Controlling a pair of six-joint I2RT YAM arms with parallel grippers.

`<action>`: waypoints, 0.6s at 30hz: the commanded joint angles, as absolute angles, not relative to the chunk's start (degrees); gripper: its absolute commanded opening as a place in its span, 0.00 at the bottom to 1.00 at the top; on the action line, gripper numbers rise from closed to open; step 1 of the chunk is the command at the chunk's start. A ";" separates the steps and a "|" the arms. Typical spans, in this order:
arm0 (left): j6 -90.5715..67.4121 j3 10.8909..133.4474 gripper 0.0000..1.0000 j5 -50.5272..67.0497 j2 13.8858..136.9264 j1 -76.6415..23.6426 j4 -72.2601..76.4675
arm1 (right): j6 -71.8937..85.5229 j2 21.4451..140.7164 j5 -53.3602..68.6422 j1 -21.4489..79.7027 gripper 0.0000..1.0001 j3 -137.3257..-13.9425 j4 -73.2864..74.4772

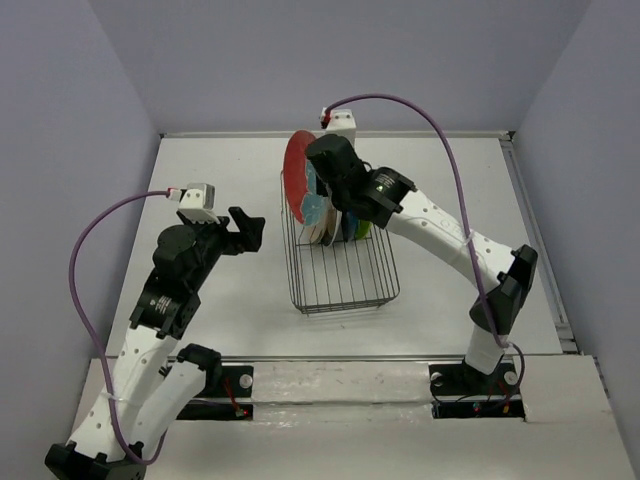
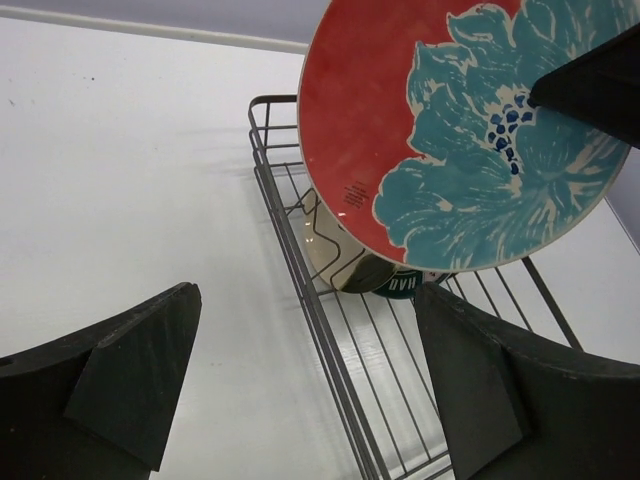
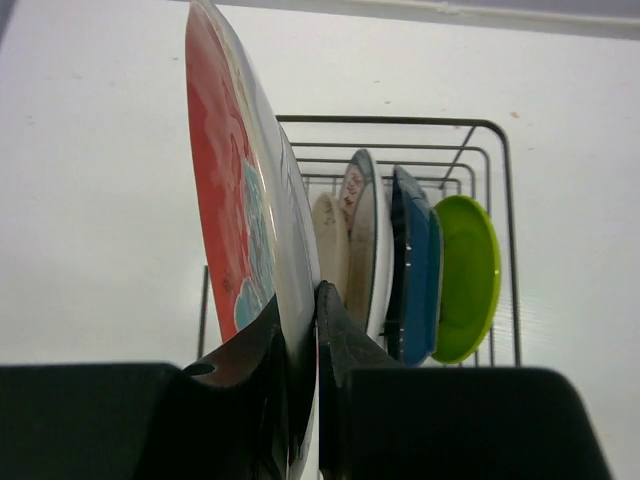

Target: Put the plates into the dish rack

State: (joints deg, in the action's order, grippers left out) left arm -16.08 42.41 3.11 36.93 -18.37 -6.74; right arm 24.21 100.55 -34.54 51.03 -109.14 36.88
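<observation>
My right gripper (image 3: 302, 330) is shut on the rim of the red plate with the teal flower (image 3: 235, 200) and holds it upright on edge over the far end of the dark wire dish rack (image 1: 340, 275). The red plate (image 1: 295, 175) also shows in the left wrist view (image 2: 460, 130). Standing in the rack behind it are the cream plate (image 3: 328, 245), the white patterned-rim plate (image 3: 365, 235), the dark blue plate (image 3: 412, 265) and the lime green plate (image 3: 468, 275). My left gripper (image 1: 245, 232) is open and empty, left of the rack (image 2: 300, 260).
The white table (image 1: 220, 160) is bordered by grey walls. A raised rail (image 1: 535, 240) runs along the right edge. The near half of the rack holds no plates.
</observation>
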 commanded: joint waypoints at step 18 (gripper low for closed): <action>-14.94 41.75 0.99 0.62 34.28 -22.15 -6.24 | 26.36 111.53 -57.67 55.20 0.07 -121.38 41.22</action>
State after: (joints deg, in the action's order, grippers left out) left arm -15.51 42.00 1.37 34.65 -21.80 -7.75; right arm 22.17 112.36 -53.56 54.81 -119.28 46.61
